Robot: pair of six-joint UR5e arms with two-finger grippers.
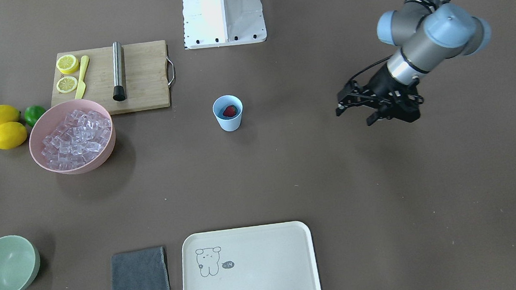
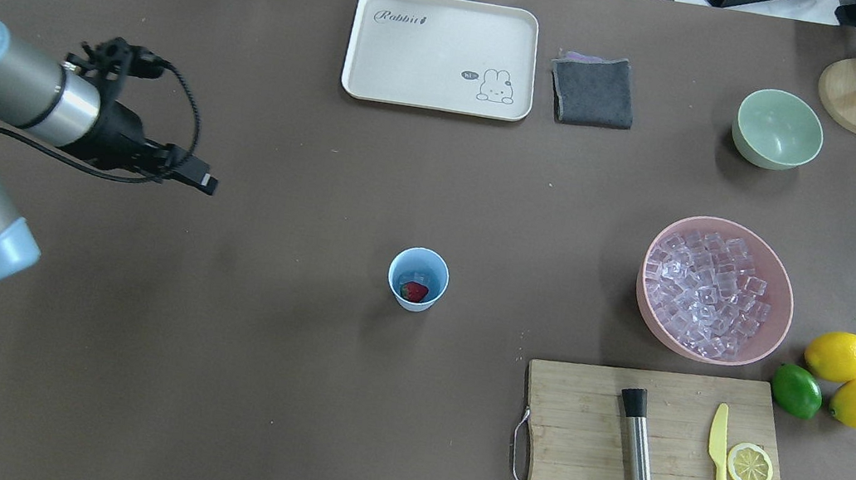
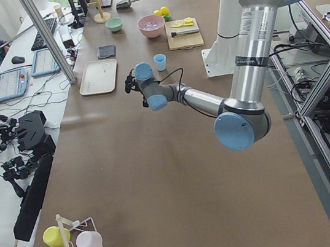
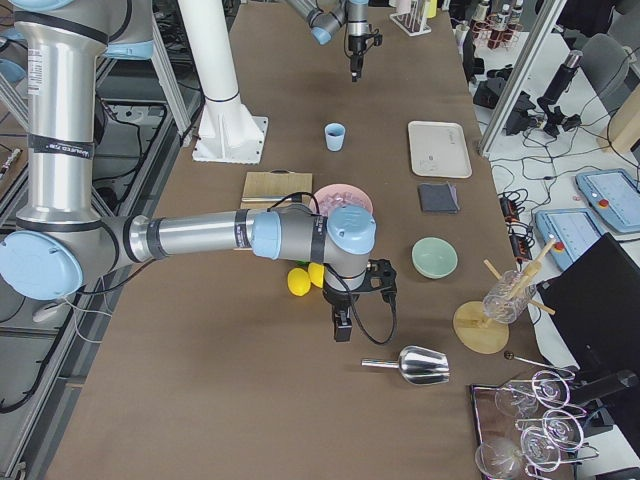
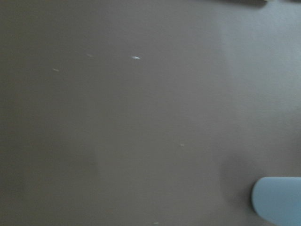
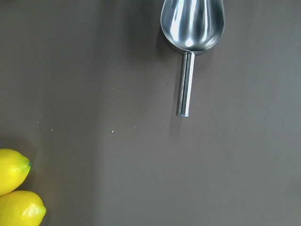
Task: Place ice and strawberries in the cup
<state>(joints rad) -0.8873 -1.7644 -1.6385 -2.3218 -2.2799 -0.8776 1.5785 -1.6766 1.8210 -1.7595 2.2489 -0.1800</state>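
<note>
The light blue cup [image 1: 228, 117] stands upright mid-table; it also shows in the overhead view [image 2: 419, 266]. A red strawberry [image 1: 230, 111] lies inside it [image 2: 413, 291]. The ice [image 1: 75, 135] is heaped in a pink bowl [image 2: 784, 319] to the robot's right of the cup. My left gripper [image 1: 354, 114] hovers empty, well off to the robot's left of the cup [image 2: 203, 182]; its fingers look open. My right gripper [image 4: 342, 330] shows only in the exterior right view, near a metal scoop [image 6: 193, 23]; I cannot tell if it is open or shut.
A cutting board [image 2: 582, 454] holds a steel muddler [image 2: 639, 475], a yellow knife and lemon halves. Two lemons [image 2: 839, 356] and a lime [image 2: 796, 390] lie beside the pink bowl. A pale green bowl [image 2: 777, 128], grey cloth [image 2: 591, 89] and cream tray [image 2: 442, 54] sit at the far side.
</note>
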